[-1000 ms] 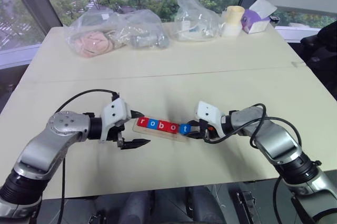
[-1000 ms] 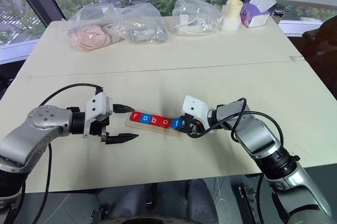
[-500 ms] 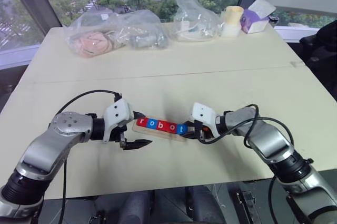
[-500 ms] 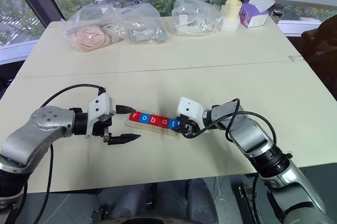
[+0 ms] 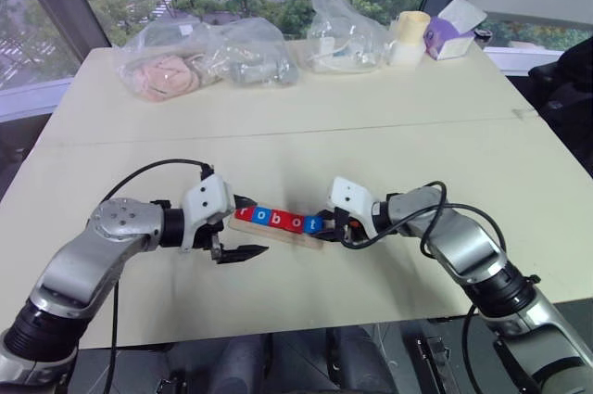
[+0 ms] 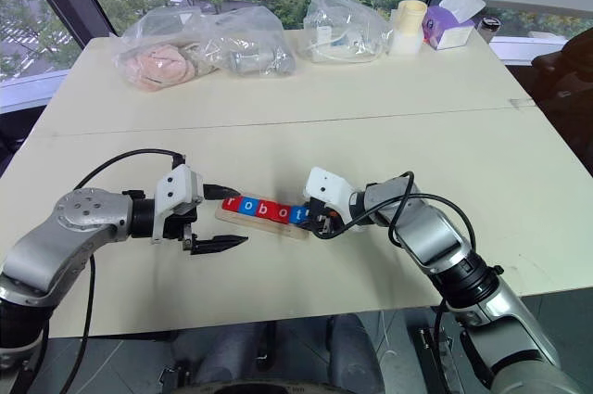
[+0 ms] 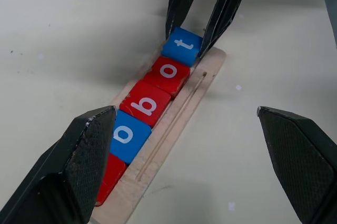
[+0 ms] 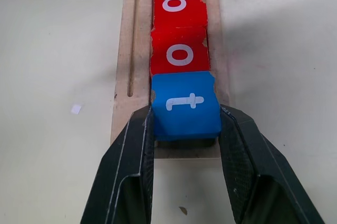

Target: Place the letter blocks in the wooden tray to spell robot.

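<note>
The right end effector (image 8: 184, 145) straddles the t block (image 8: 185, 105), seating it last in the wooden tray (image 7: 174, 129); whether it grips, I cannot tell. The left end effector (image 7: 189, 150), wide open and empty, hovers over the tray's other end.

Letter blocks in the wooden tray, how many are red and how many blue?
5 blocks in the wooden tray: 3 red, 2 blue. From the left gripper's end: red r, partly hidden, blue o, red b, red o, blue t between the right gripper's fingers.
</note>
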Controlling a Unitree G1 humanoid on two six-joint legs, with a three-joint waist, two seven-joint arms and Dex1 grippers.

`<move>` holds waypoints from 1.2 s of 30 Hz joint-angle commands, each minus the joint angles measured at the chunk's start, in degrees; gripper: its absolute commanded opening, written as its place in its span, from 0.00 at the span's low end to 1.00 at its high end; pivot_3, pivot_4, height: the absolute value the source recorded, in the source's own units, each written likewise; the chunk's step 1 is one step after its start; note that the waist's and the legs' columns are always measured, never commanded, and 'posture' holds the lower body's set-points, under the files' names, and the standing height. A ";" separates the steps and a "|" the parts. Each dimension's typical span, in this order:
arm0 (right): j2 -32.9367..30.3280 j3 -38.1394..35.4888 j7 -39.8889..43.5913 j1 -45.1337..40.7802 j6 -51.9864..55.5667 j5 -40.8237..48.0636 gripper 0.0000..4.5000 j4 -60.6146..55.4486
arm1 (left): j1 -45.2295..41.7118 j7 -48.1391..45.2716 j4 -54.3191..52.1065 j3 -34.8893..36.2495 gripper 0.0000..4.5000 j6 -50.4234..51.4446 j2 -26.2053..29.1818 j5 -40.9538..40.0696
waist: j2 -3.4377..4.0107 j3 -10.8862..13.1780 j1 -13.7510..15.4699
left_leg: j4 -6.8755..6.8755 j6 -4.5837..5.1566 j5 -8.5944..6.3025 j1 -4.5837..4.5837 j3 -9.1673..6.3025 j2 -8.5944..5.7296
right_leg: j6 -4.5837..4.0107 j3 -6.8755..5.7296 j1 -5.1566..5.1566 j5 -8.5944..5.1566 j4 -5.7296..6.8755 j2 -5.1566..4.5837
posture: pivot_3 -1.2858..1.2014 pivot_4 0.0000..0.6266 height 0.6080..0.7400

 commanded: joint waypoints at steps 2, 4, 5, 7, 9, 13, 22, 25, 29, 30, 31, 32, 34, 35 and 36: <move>1.06 -1.60 -1.18 -0.78 0.63 1.21 0.83 -2.26 | -1.19 0.66 -1.54 0.20 1.00 0.55 0.15 -0.01 | 0.00 0.00 -0.01 | 0.00 0.00 0.00 0.00 0.00 0.00 | 0.00 0.00 0.00 0.00 0.01 0.00 | 0.52 0.24 1.00; 1.22 -2.83 -1.48 -1.46 1.18 2.01 0.99 -1.96 | -1.45 0.82 -1.71 0.17 1.00 0.91 0.21 -0.13 | 0.00 0.00 -0.01 | 0.01 0.00 0.00 0.00 0.00 0.00 | 0.00 0.00 0.00 0.00 0.01 0.00 | 0.52 0.24 1.00; 1.45 -3.89 -1.79 -2.02 1.62 2.63 0.99 -1.62 | -1.61 0.89 -1.73 0.16 1.00 1.10 0.22 -0.18 | 0.00 0.00 -0.01 | 0.01 0.00 0.00 0.00 0.00 0.00 | 0.00 0.00 0.00 0.00 0.02 0.00 | 0.52 0.24 1.00; 1.82 -6.44 -2.05 -3.09 2.85 4.51 0.99 -1.01 | -2.20 0.88 -1.41 0.13 1.00 1.40 0.20 -0.21 | 0.00 0.00 -0.01 | 0.03 0.00 0.00 0.00 0.00 0.00 | 0.00 0.00 0.00 0.00 0.04 0.00 | 0.52 0.24 1.00; 2.45 -9.39 -2.48 -3.71 4.17 6.69 0.99 -0.30 | -2.70 0.75 -0.84 0.18 1.00 1.47 0.21 -0.22 | 0.00 0.00 0.04 | 0.07 0.00 0.00 0.00 0.00 0.00 | 0.00 0.00 0.00 0.00 0.07 0.01 | 0.52 0.24 1.00; 3.10 -12.44 -5.13 -4.30 2.03 6.47 0.99 3.49 | -2.74 0.46 0.25 0.27 1.00 0.84 0.32 0.04 | 0.00 0.00 0.03 | 0.11 0.00 0.00 0.01 -0.01 0.00 | 0.00 0.00 0.02 0.00 0.10 0.01 | 0.52 0.24 1.00; 3.35 -8.69 -6.82 -3.35 -8.54 1.05 0.99 12.29 | -0.61 0.10 1.99 0.13 1.00 -2.25 -0.32 1.07 | 0.00 0.00 -0.08 | 0.11 0.00 0.00 0.01 0.00 -0.01 | 0.00 0.00 0.01 0.00 0.11 0.02 | 0.52 0.24 1.00; 3.87 -7.75 -5.93 -2.89 -10.03 0.90 0.99 13.12 | 0.60 -0.19 2.61 0.43 1.00 -3.60 -0.27 1.52 | 0.00 0.00 -0.14 | 0.11 0.00 0.00 0.02 0.01 -0.01 | 0.00 0.01 0.01 0.00 0.12 0.02 | 0.52 0.24 1.00; 4.16 -6.83 -4.90 -1.77 -9.83 1.08 0.99 11.50 | 1.41 -0.25 3.54 0.55 1.00 -4.95 -0.33 1.99 | 0.00 0.00 -0.11 | 0.11 0.00 0.00 0.02 0.00 0.00 | 0.00 0.01 0.01 0.00 0.13 0.02 | 0.52 0.24 1.00; 4.20 -6.71 -4.64 -1.47 -9.93 1.19 0.99 11.20 | 1.58 -0.23 3.75 0.52 1.00 -5.29 -0.37 2.11 | 0.00 0.00 -0.03 | 0.11 0.00 0.00 0.02 0.00 0.00 | 0.00 0.01 0.01 0.00 0.13 0.02 | 0.52 0.24 1.00; 4.27 -6.69 -4.39 -1.20 -9.76 1.43 0.99 10.87 | 1.73 -0.23 3.94 0.50 1.00 -5.56 -0.42 2.21 | 0.00 0.00 0.03 | 0.11 0.00 0.00 0.02 0.00 0.00 | 0.00 0.01 0.01 0.00 0.13 0.02 | 0.52 0.24 1.00; 4.33 -6.72 -4.24 -0.98 -9.50 1.58 0.99 10.55 | 1.85 -0.24 4.12 0.47 1.00 -5.81 -0.47 2.31 | 0.00 0.00 0.02 | 0.11 0.00 0.00 0.02 -0.01 0.00 | 0.00 0.00 0.01 0.00 0.13 0.02 | 0.52 0.24 1.00; 4.43 -6.88 -4.18 -0.68 -9.16 1.63 0.99 9.97 | 2.08 -0.28 4.32 0.49 1.00 -6.19 -0.55 2.44 | 0.00 0.00 0.00 | 0.12 0.00 0.00 0.02 0.00 0.00 | 0.00 0.01 0.02 0.00 0.13 0.01 | 0.52 0.24 1.00; 4.55 -7.08 -4.15 -0.57 -8.73 1.85 0.99 9.56 | 2.21 -0.32 4.46 0.49 1.00 -6.43 -0.55 2.50 | 0.00 0.00 -0.02 | 0.12 0.00 0.00 0.02 0.00 0.00 | 0.00 0.01 0.02 0.00 0.13 0.01 | 0.52 0.24 1.00; 4.57 -7.49 -4.58 -0.64 -8.76 1.67 0.99 9.44 | 2.27 -0.27 4.86 0.57 1.00 -6.78 -0.66 2.60 | 0.00 0.00 -0.02 | 0.12 0.00 0.00 0.02 0.00 0.00 | 0.00 0.01 0.01 0.00 0.13 0.01 | 0.52 0.24 1.00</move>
